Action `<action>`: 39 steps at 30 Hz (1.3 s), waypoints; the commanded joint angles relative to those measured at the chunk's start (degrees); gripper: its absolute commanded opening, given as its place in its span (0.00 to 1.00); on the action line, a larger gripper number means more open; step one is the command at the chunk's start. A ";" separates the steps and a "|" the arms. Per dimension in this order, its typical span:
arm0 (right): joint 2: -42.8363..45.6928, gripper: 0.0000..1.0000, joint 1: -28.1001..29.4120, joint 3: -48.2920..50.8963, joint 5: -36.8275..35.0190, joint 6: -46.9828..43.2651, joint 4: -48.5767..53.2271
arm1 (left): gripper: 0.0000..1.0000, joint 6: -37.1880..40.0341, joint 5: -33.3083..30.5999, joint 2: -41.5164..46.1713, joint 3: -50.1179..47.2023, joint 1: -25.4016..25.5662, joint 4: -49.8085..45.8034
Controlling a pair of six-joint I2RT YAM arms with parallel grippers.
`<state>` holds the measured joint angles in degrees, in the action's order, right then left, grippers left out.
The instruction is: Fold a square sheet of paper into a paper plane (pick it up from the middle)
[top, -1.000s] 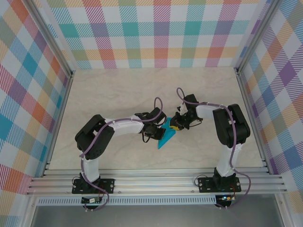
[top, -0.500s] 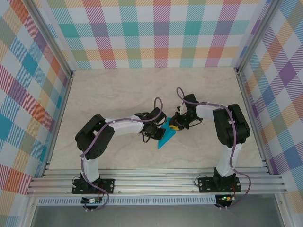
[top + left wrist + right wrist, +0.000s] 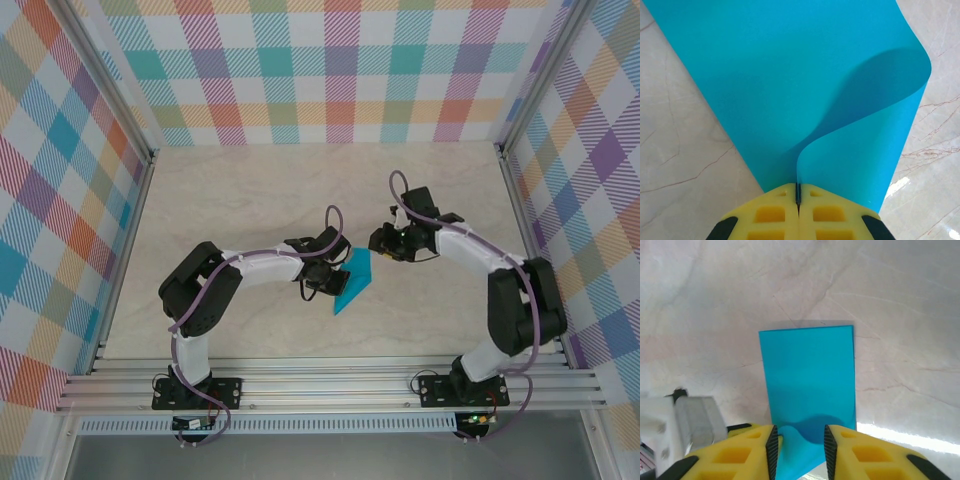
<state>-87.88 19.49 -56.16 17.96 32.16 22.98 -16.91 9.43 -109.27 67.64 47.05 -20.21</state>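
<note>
I stand on a tabletop (image 3: 250, 190) that looks like pale stone. It is creamy white, with thin brown and grey lines running through it. Walls stand on three sides of me. The back wall (image 3: 330, 70), the left wall (image 3: 50, 200) and the right wall (image 3: 600, 180) all have the same check pattern, with squares of teal, pink, orange, purple, blue and white. Shiny metal posts (image 3: 103, 78) run up the corners where the walls meet. Long metal rails (image 3: 330, 385) lie along the near edge. Light makes a bright white patch (image 3: 900, 437) on the smooth stone.
</note>
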 commanded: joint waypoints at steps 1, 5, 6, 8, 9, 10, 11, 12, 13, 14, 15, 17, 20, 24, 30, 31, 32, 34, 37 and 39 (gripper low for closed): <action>7.21 0.27 -0.26 6.85 -1.85 3.53 -4.23 | 0.00 0.43 0.52 -2.78 -1.55 -0.28 0.48; 15.24 0.23 -0.24 17.03 3.31 8.69 -14.55 | 0.00 0.67 0.67 -2.79 -1.72 -0.27 0.51; 15.92 0.20 -0.17 19.05 6.42 9.81 -17.88 | 0.00 0.76 0.67 -2.87 -1.80 -0.25 0.65; 16.42 0.12 0.52 22.81 10.62 12.91 -22.21 | 0.00 1.03 0.67 -3.07 -1.64 -0.28 0.47; 16.48 0.11 1.07 24.01 11.28 13.78 -23.11 | 0.00 1.08 0.75 -3.14 -1.56 -0.21 0.51; 16.68 0.10 2.10 25.18 11.29 14.34 -24.03 | 0.00 1.18 0.76 -3.30 -1.38 -0.26 0.34; 16.85 0.08 3.25 26.41 10.86 14.82 -24.78 | 0.00 1.27 0.76 -3.48 -1.21 -0.26 0.14; 16.78 0.07 4.26 27.33 10.42 15.38 -25.95 | 0.00 1.36 0.67 -3.56 -1.04 -0.27 -0.07; 16.43 0.07 5.46 28.34 10.53 16.21 -27.85 | 0.00 1.44 0.55 -3.62 -1.00 -0.24 -0.18; 15.62 0.07 6.83 28.91 10.95 16.95 -29.68 | 0.00 1.44 0.49 -3.58 -1.02 -0.26 -0.18; 14.79 0.07 8.28 29.01 10.99 17.57 -30.97 | 0.00 1.50 0.41 -3.65 -1.06 -0.29 -0.23; 11.99 0.05 11.83 28.57 10.57 18.84 -34.12 | 0.00 1.44 0.58 -3.80 -0.93 -0.24 -0.21; 9.66 0.04 15.80 29.33 7.46 21.86 -38.46 | 0.00 1.52 0.37 -3.92 -0.78 -0.23 -0.47; 6.35 0.05 18.92 29.05 7.04 23.07 -40.99 | 0.00 1.47 0.75 -3.92 -0.82 -0.28 -0.36; 2.92 0.05 20.59 29.80 7.01 24.44 -44.63 | 0.00 1.67 0.76 -3.70 -1.01 -0.27 -0.55; 2.48 0.05 20.61 29.75 7.10 24.44 -44.86 | 0.00 1.66 0.83 -3.74 -1.05 -0.23 -0.54; 2.18 0.05 20.70 29.75 7.18 24.57 -45.19 | 0.00 1.65 0.85 -3.75 -1.02 -0.25 -0.62; 1.37 0.05 20.96 29.74 7.41 24.86 -46.18 | 0.00 1.66 1.07 -3.83 -0.97 -0.27 -0.54; 0.05 0.05 21.29 29.10 7.52 24.90 -46.31 | 0.00 1.62 1.12 -4.02 -0.67 -0.27 -0.70; -0.94 0.05 21.45 29.16 7.75 25.21 -47.28 | 0.00 1.72 1.11 -4.19 -0.47 -0.23 -0.80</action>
<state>-87.57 40.38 -26.92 25.34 56.60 -21.37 -16.34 10.02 -109.51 67.68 46.94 -20.23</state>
